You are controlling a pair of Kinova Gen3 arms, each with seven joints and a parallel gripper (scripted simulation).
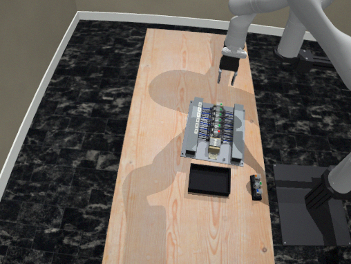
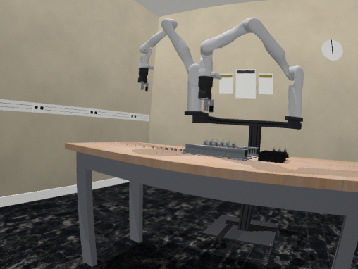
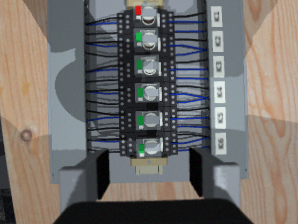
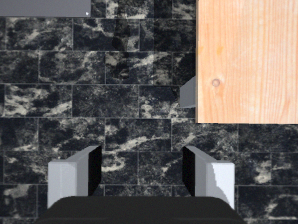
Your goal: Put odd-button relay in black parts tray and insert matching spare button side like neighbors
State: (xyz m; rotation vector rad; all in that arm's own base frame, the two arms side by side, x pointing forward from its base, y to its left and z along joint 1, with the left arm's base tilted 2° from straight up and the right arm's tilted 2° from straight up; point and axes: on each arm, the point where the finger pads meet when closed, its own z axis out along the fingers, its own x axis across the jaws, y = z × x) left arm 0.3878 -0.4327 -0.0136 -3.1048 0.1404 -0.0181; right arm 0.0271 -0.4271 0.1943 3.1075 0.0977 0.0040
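The relay panel [image 1: 226, 151] [image 3: 65, 164] lies on the table. The red-button relay [image 1: 216, 132] [image 2: 233, 144] [image 3: 149, 17] sits in its row at the K1 end. The other relays have green buttons, on the same side as the red one. The black parts tray [image 1: 209, 193] [image 2: 273, 157] is empty. The rack [image 1: 255, 197] holds spares with orange, green and blue buttons. My left gripper [image 1: 226, 83] [image 2: 208, 105] [image 3: 149, 165] is open and empty, high above the table near the K6 end. My right gripper [image 2: 144, 86] [image 4: 142, 163] is open and empty, high up off the table's corner; the top view does not show it.
Two grey wire ducts [image 1: 239, 138] [image 3: 227, 90] rise along the panel's sides, with thin wires running to the sockets. A tan end block [image 1: 214, 149] stands beside the red-button relay. The tray lies just past the panel's K1 end. The rack is near the table's robot-side edge.
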